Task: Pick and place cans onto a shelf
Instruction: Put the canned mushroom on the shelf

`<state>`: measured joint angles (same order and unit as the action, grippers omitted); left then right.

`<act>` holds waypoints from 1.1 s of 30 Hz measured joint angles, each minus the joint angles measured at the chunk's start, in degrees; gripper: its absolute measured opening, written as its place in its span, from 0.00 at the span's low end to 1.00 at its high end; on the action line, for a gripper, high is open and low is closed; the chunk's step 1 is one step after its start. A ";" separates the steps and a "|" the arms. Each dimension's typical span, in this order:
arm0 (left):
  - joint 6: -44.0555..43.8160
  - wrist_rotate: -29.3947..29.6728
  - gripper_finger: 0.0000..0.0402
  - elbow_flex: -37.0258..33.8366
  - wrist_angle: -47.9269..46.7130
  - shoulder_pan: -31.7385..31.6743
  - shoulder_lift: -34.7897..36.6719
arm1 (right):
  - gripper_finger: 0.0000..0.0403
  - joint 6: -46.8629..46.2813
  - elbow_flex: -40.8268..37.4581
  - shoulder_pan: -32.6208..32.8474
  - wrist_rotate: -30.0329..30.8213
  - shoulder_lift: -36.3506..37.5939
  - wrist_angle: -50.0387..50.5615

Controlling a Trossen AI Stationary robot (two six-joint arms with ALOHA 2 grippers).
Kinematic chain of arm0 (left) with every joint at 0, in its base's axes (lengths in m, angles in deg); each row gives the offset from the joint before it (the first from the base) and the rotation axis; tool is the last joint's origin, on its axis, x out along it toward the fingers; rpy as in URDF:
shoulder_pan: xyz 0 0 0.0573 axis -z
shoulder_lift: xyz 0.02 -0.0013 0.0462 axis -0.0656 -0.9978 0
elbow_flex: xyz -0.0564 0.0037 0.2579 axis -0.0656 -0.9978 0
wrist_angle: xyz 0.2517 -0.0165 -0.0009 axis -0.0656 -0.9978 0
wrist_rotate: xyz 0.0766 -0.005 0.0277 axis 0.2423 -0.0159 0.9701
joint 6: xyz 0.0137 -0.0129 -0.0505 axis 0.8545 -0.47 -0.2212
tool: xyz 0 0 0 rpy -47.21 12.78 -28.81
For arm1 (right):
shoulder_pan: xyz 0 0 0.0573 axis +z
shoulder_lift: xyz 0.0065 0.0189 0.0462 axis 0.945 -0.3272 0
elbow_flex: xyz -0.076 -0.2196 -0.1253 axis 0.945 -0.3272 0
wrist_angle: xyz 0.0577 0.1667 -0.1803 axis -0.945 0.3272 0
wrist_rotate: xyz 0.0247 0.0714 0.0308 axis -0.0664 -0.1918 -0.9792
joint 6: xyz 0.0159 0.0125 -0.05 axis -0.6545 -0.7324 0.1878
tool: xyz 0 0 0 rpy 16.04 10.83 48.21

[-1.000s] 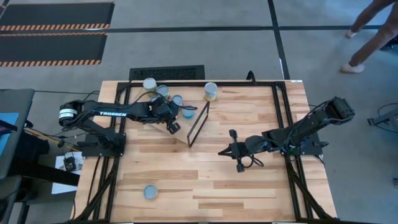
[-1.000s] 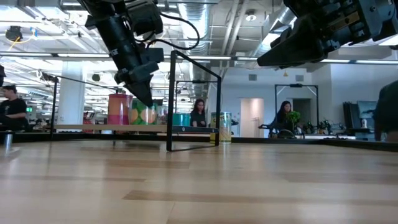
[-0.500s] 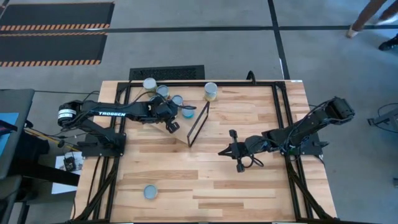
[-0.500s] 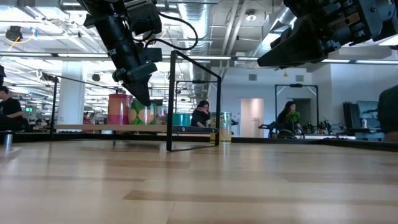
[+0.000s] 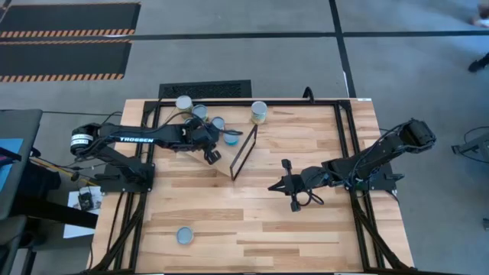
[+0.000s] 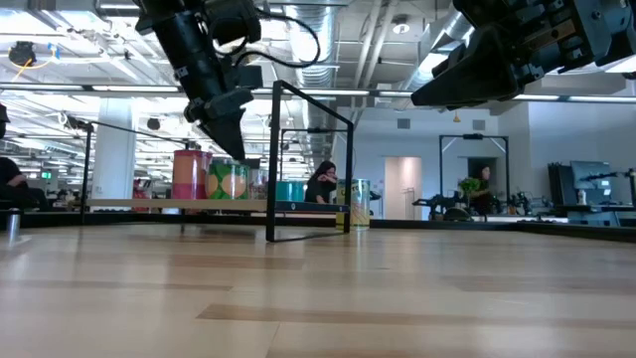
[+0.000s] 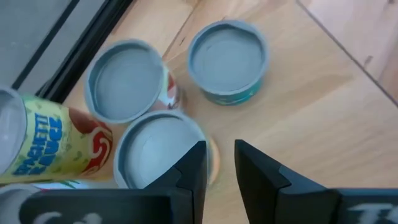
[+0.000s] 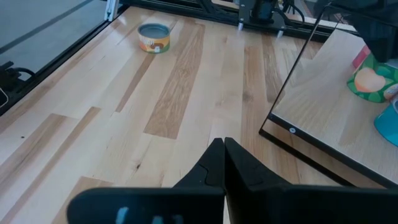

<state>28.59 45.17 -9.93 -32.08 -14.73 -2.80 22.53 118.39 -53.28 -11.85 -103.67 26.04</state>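
Note:
The shelf is a light plywood board [image 5: 221, 162] with a thin black frame [image 5: 243, 151], at the table's far left. Several cans stand on it in a cluster: a teal one [image 7: 227, 62], an orange-red one [image 7: 127, 81] and one with a yellow-orange label [image 7: 158, 149]. A yellow can [image 5: 259, 112] stands beyond the frame. One can [image 5: 184, 235] stands alone near the front left. My left gripper [image 5: 210, 150] hovers above the cluster, empty, its fingers a narrow gap apart [image 7: 220, 155]. My right gripper [image 5: 284, 186] is shut and empty above the table's middle right.
Black rails [image 5: 348, 153] run along the table's edges. The shelf's upright frame [image 6: 273, 164] stands between the two arms. Bare tabletop [image 5: 252, 221] lies in the middle and front. People show in the room behind in the low view.
My left gripper has gone up a little above the cans on the shelf. The cans and my right arm have kept still.

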 joint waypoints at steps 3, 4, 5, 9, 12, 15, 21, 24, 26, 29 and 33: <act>0.71 -0.02 0.18 1.62 -1.54 1.37 0.00 | 0.03 0.04 0.00 0.00 0.00 0.00 0.00; 0.73 0.02 0.18 2.14 -2.10 1.87 0.00 | 0.03 0.02 0.00 0.00 0.00 0.00 0.01; 0.75 -0.02 0.18 2.71 -2.84 2.50 0.00 | 0.03 0.02 0.00 0.00 0.00 0.00 0.02; 0.19 0.80 0.18 4.32 -4.99 6.15 0.34 | 0.03 0.10 0.00 0.00 0.00 0.00 0.05; -1.43 1.88 0.18 4.40 -5.33 9.92 1.59 | 0.03 0.63 0.00 0.00 0.00 0.00 0.13; -4.10 3.76 0.18 4.40 -6.18 14.88 2.77 | 0.03 1.72 0.00 0.35 0.02 0.00 -0.09; -10.55 3.78 0.18 4.38 -6.00 27.57 2.92 | 0.03 3.05 -0.02 0.36 0.02 -0.03 -1.36; -14.23 3.72 0.18 4.38 -6.27 34.22 2.56 | 0.03 4.07 -0.05 0.35 0.01 -1.54 -3.15; -16.73 3.77 0.17 4.38 -6.23 38.66 2.56 | 0.03 4.66 -0.11 0.34 -0.04 -2.84 -5.03; -22.58 3.72 0.12 4.38 -6.11 44.74 2.56 | 0.03 5.20 -0.09 -0.10 -0.25 -5.00 -7.44; -29.57 4.16 0.02 4.38 -5.91 51.94 2.56 | 0.03 5.37 -0.08 -1.04 -2.25 -5.73 -9.48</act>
<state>-0.98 49.32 -5.55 -37.99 37.21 -0.24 27.90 118.31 -54.32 -14.10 -109.40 16.56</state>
